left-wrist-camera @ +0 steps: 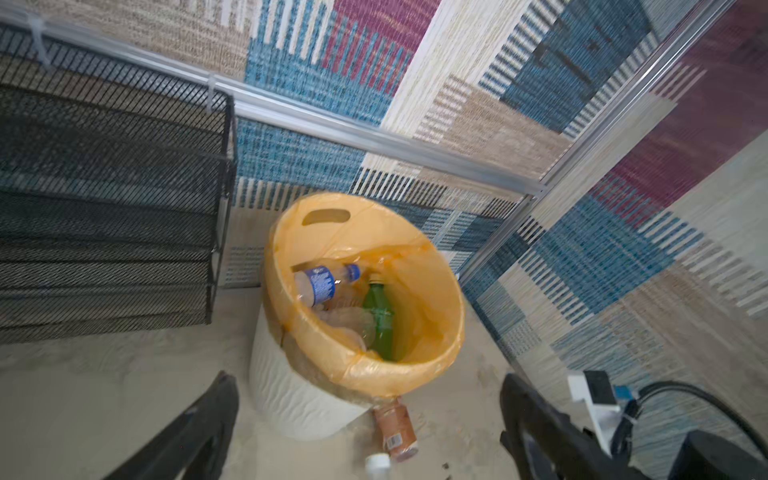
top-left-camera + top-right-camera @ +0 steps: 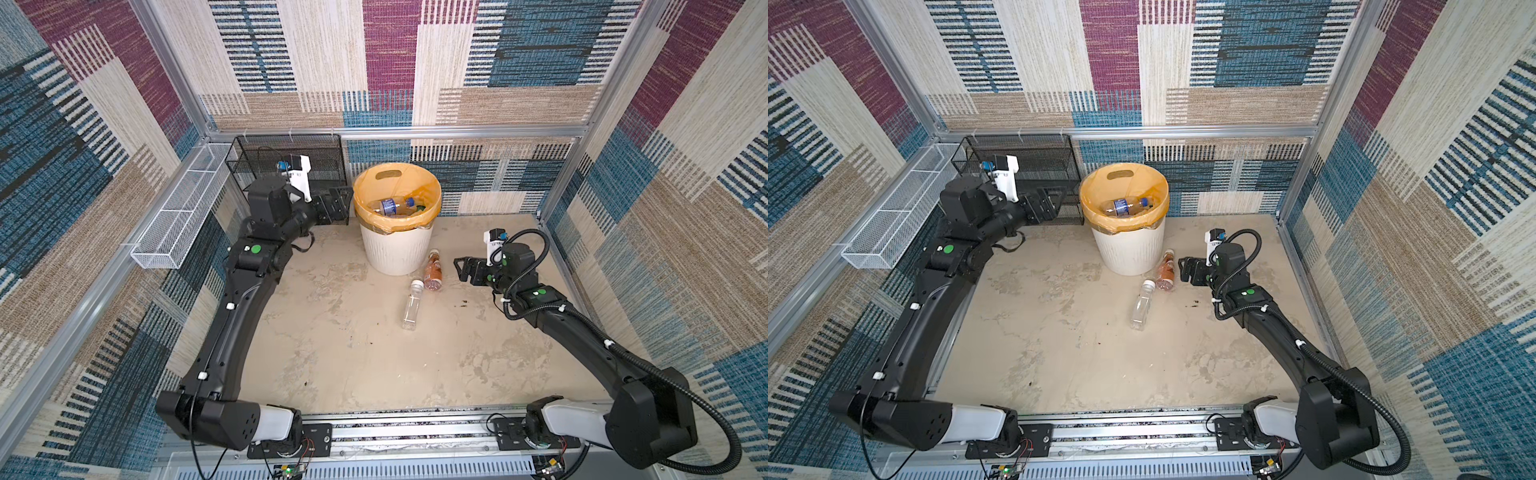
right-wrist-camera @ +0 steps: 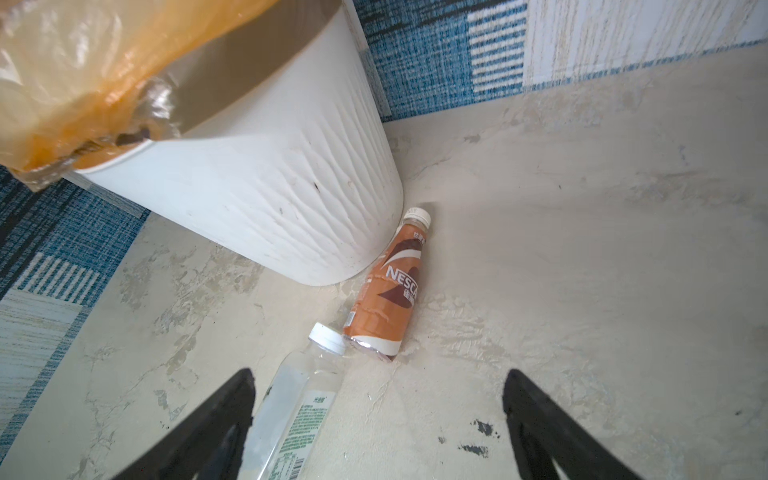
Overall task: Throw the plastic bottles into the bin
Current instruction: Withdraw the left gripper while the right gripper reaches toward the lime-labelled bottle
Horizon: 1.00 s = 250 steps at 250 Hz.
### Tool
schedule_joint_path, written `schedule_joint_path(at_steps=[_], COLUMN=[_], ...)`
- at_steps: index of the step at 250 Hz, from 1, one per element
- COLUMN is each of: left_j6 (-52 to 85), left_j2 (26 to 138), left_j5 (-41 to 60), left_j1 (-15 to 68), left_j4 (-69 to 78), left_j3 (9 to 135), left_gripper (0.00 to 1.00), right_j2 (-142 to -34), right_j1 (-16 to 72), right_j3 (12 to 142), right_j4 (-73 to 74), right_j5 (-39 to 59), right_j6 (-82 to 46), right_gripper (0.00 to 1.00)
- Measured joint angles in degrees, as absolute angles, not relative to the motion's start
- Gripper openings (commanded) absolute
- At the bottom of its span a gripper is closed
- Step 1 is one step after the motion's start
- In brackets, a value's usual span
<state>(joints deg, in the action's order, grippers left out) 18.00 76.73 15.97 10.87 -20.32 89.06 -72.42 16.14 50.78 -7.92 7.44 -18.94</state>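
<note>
Two plastic bottles are lying on the floor, just right of centre in both top views. The orange-labelled bottle [image 2: 433, 272] is resting against the foot of the bin [image 2: 395, 253], and the clear white-capped bottle [image 2: 412, 305] is lying just below it, cap almost touching its base.

The bin is standing at upper centre. Inside it, a blue-labelled bottle [image 2: 388, 206] is lying on top, with a green bottle [image 1: 380, 320] beside it. Paler crumpled ones are showing underneath, too jumbled to count. I judge the task to be well along, with two bottles left to collect.

The right gripper [image 2: 461, 270] is hovering low just right of the orange-labelled bottle, jaws spread wide and holding nothing. The left gripper [image 2: 343, 205] is hanging just left of the bin's rim, jaws likewise spread and holding nothing.

Counting up: one bin, two bottles outside it, at least two inside. Beyond it, one black mesh rack [image 2: 291, 158] is sitting at upper left, with one white wire basket [image 2: 178, 216] further left.
</note>
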Motion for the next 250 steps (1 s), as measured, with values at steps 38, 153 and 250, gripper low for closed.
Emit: schedule_joint_path(at_steps=[38,153,250], left_j6=[10.66,8.03,11.99], left_j2=[68.77,64.86,63.83], left_j5=[11.64,7.75,11.16], left_j1=[9.45,6.24,3.46], left_j4=[-22.24,-16.8,-14.2], left_j3=[75.16,56.14,55.31], left_gripper=[0.98,0.96,0.94], right_j2=[-74.04,-86.3,-97.67], right_j1=[20.43,37.89,41.8], right_j3=[49.69,52.51,58.78], right_j4=[-9.06,-11.75,-11.84], right_j5=[5.34,-3.05,-5.28], right_j6=[-22.15,-35.83,-39.57], right_gripper=[0.95,0.93,0.85])
